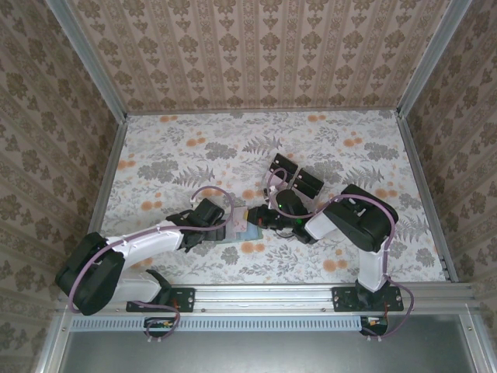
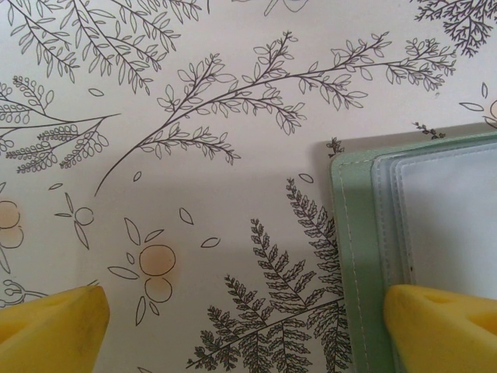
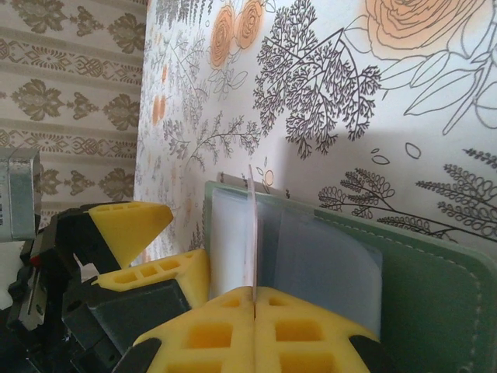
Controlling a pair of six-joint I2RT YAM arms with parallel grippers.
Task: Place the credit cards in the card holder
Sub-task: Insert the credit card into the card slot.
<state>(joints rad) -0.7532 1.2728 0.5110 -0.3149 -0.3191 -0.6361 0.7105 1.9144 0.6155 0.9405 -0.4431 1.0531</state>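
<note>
Card holder (image 1: 238, 233) lies open and flat mid-table, slightly toward the near edge, between the two grippers. Right gripper (image 3: 255, 299) has its jaws together, clamped on one credit card (image 3: 251, 225). The card is held nearly flat, face up, its lower edge at the clear pocket on the holder's inner face; can't tell if it's in the slot mouth yet. Left gripper (image 2: 248, 330) has its jaws wide apart and holds nothing. One of its fingertips (image 2: 443, 326) sits over the holder's edge near a corner and looks like it's pinning it, though contact isn't confirmable. The other is over bare table (image 2: 194, 217). Reads to me as the insertion step. To do it well, keep the card nearly parallel to the pocket, lead one corner under the clear lip, then slide slowly along the slot. Left finger should press the holder down so it doesn't skate. Don't release until the card is well seated. Risk: the thin card buckles if pushed too hard.
</note>
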